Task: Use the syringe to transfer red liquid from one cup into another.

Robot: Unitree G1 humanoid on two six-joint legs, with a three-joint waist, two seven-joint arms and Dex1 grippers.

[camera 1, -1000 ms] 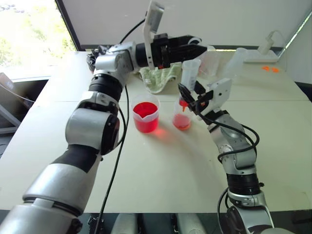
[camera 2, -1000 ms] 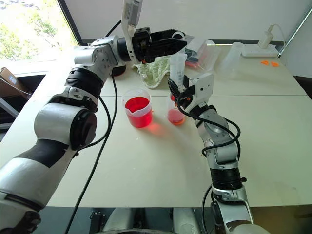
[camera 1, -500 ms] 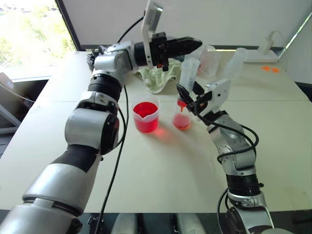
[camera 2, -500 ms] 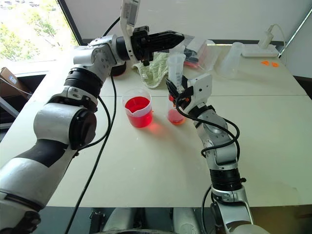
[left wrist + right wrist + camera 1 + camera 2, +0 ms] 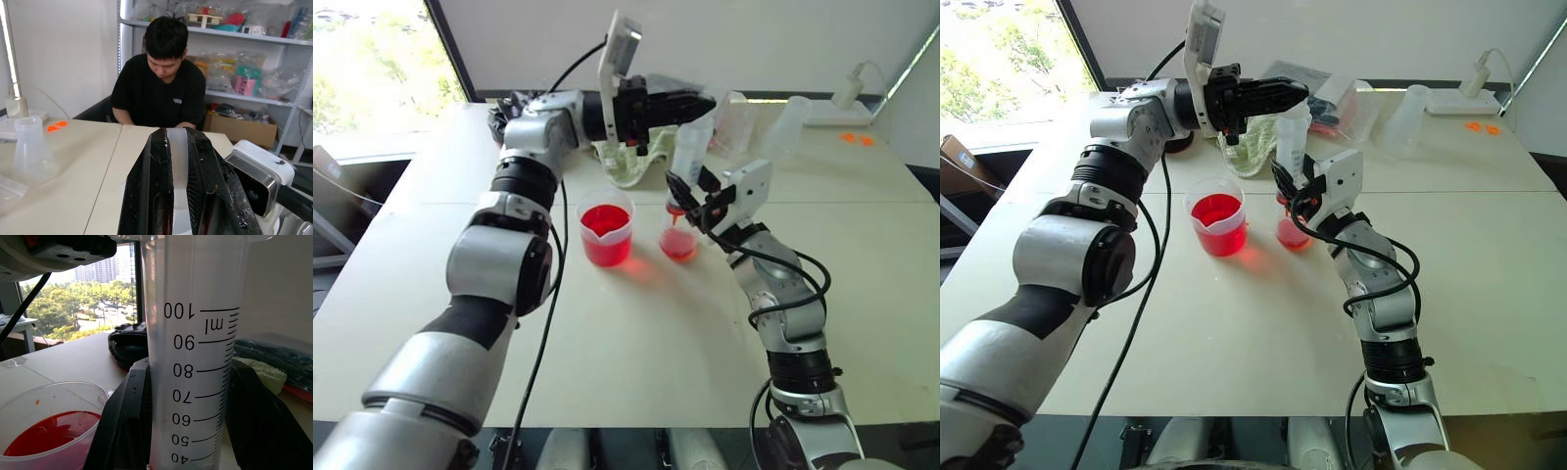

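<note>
The syringe [image 5: 691, 147] stands upright, its clear barrel [image 5: 195, 357] showing a little red at the bottom. My right gripper [image 5: 693, 188] is shut on the barrel's lower part. The orange-red tip [image 5: 677, 210] points into the narrow spoutless cup [image 5: 677, 243], which holds a little red liquid at its base. To that cup's left stands the wider spouted beaker [image 5: 605, 233], with deep red liquid [image 5: 604, 220] in it. My left gripper [image 5: 703, 100] reaches across level at the syringe's top. Its black fingers [image 5: 151, 196] are shut on a pale piece there, the plunger's end.
A green-white cloth [image 5: 626, 164] lies behind the beaker. Clear plastic containers [image 5: 734, 117] and a clear flask [image 5: 788, 122] stand at the back right, near a white power adapter [image 5: 847, 93]. A person [image 5: 164, 88] sits beyond the table's far side.
My left gripper's fingers have closed at the syringe's top. The right gripper, the syringe and both cups have stayed put.
</note>
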